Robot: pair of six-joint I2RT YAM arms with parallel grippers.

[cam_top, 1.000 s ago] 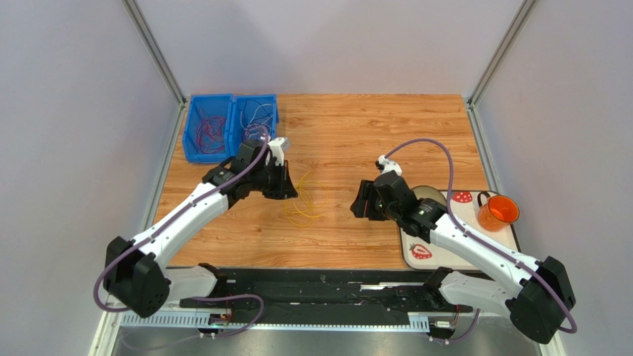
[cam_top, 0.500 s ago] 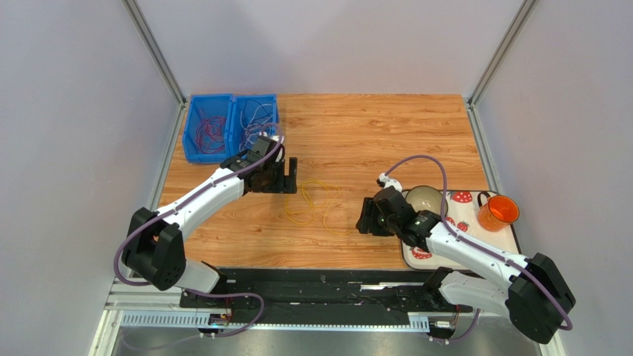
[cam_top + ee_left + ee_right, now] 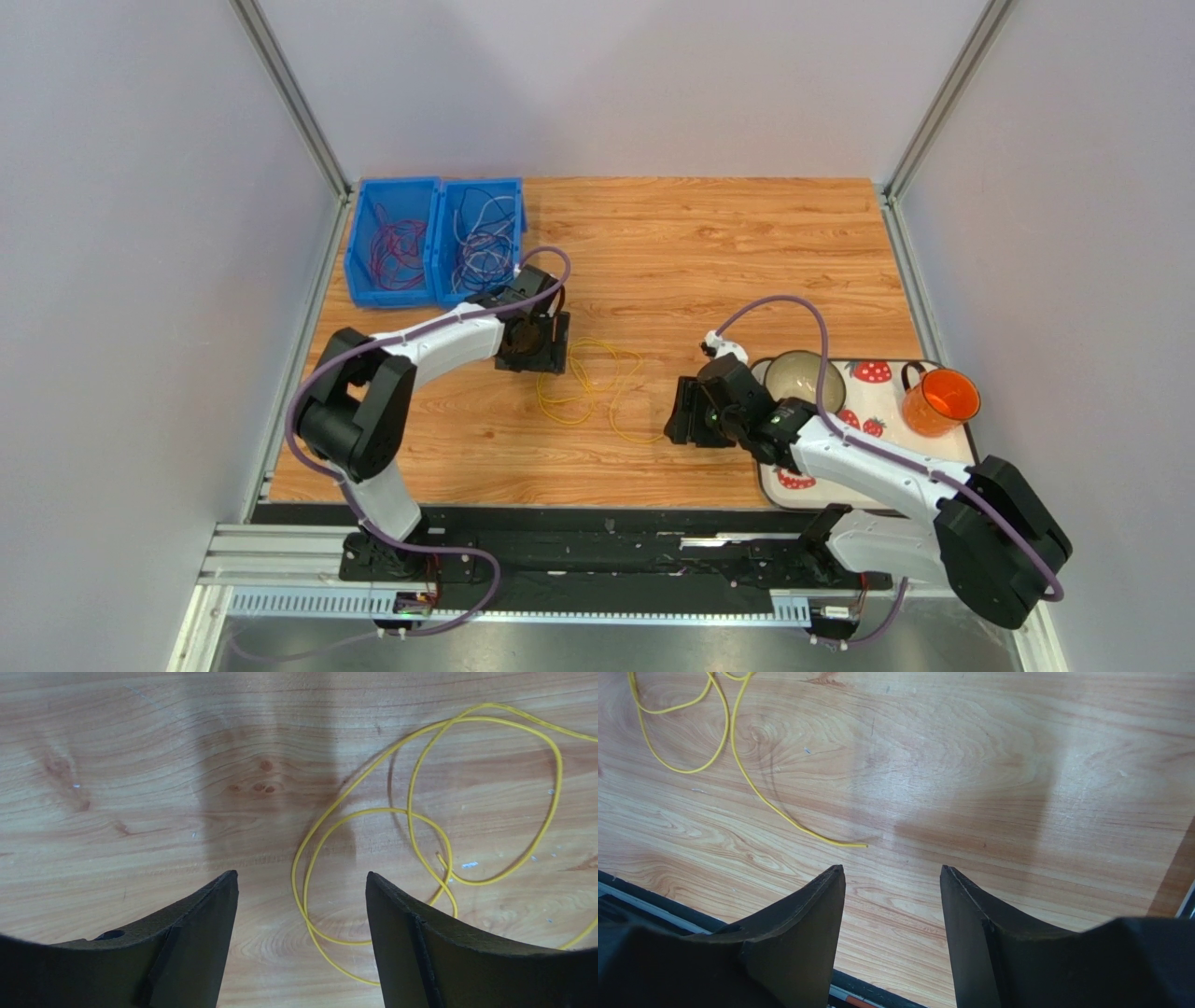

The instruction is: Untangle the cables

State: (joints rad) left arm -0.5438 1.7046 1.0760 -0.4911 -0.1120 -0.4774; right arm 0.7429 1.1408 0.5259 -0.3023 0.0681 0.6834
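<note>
One yellow cable (image 3: 589, 385) lies in loose loops on the wooden table between the two arms. My left gripper (image 3: 540, 343) hangs just left of it, open and holding nothing. In the left wrist view the yellow cable (image 3: 421, 819) curls ahead and right of the left gripper (image 3: 300, 876), one strand running between its fingers on the wood. My right gripper (image 3: 683, 416) is open to the right of the loops. The right wrist view has the cable (image 3: 731, 749) at upper left, its free end short of the right gripper (image 3: 892, 869). More cables, red (image 3: 397, 249) and purple-white (image 3: 484, 238), fill two bins.
Two blue bins (image 3: 358, 252) stand side by side at the back left corner. A strawberry-print mat (image 3: 870, 462) at the right edge carries a bowl (image 3: 802, 375) and an orange cup (image 3: 940, 401). The table's near edge and a black rail run close under the right gripper.
The left gripper has opened and let go of the yellow cable, which now lies spread wider on the table. The left elbow swung back and right; the right gripper moved slightly nearer.
</note>
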